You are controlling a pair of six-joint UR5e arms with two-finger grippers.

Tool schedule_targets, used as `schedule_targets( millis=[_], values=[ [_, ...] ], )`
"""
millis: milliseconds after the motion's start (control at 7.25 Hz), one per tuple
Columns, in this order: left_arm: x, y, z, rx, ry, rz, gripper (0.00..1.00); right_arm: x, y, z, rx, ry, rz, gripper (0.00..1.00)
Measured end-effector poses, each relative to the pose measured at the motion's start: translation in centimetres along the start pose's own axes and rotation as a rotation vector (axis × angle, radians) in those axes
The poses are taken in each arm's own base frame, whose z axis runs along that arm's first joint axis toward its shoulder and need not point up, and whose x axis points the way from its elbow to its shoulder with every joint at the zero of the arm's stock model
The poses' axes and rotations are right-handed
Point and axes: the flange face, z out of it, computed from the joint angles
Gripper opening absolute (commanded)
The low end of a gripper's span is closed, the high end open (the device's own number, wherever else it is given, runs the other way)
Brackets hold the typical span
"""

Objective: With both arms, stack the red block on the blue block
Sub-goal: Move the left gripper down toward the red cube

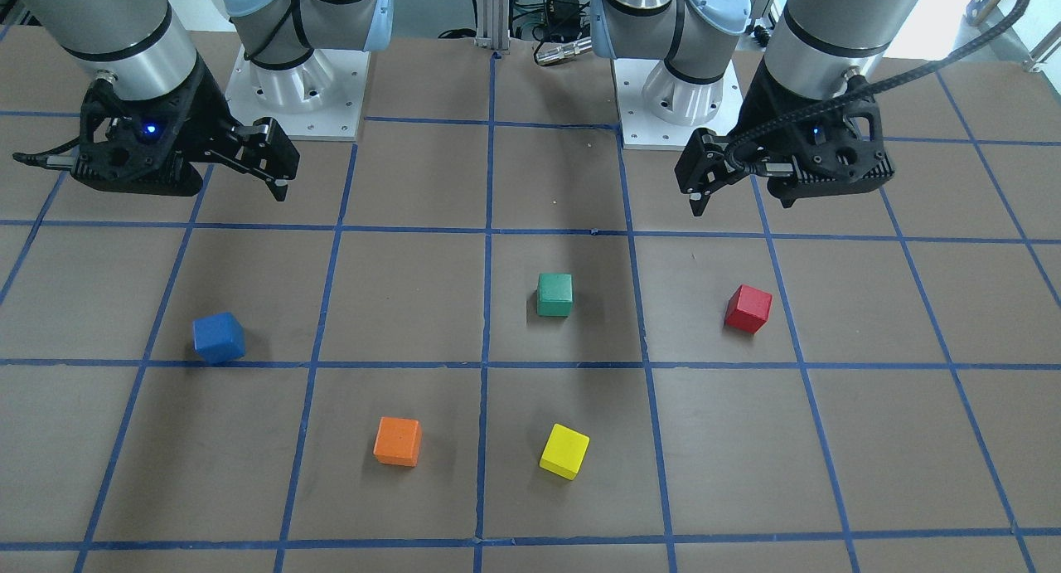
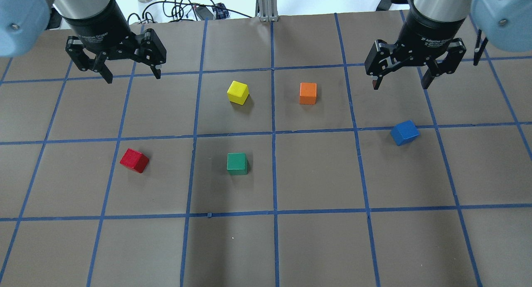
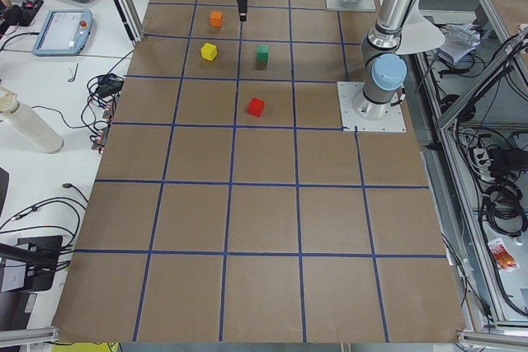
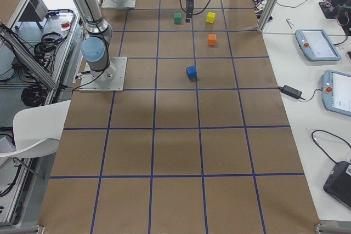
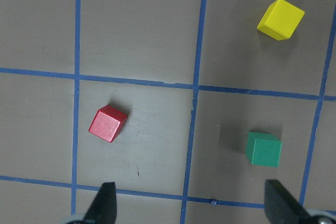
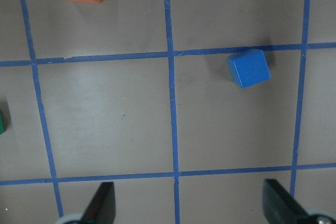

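The red block (image 2: 134,160) lies on the brown gridded table on my left side, tilted to the grid lines; it also shows in the front view (image 1: 748,308) and the left wrist view (image 5: 108,124). The blue block (image 2: 404,132) lies on my right side, beside a blue tape line, and shows in the front view (image 1: 219,337) and the right wrist view (image 6: 248,67). My left gripper (image 2: 132,77) hangs open and empty above the table, beyond the red block. My right gripper (image 2: 400,87) hangs open and empty, beyond the blue block.
A green block (image 2: 237,163), a yellow block (image 2: 238,92) and an orange block (image 2: 308,93) lie between the two task blocks. The two arm bases (image 1: 298,84) (image 1: 680,92) stand at the robot's edge of the table.
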Motion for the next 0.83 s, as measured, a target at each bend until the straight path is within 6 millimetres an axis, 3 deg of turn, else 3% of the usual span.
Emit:
schedule_targets(
  millis=[828],
  values=[
    [-0.5, 1.4, 0.9, -0.055, 0.030, 0.052, 1.00, -0.1, 0.0, 0.0, 0.005, -0.007, -0.001, 1.00]
  ],
)
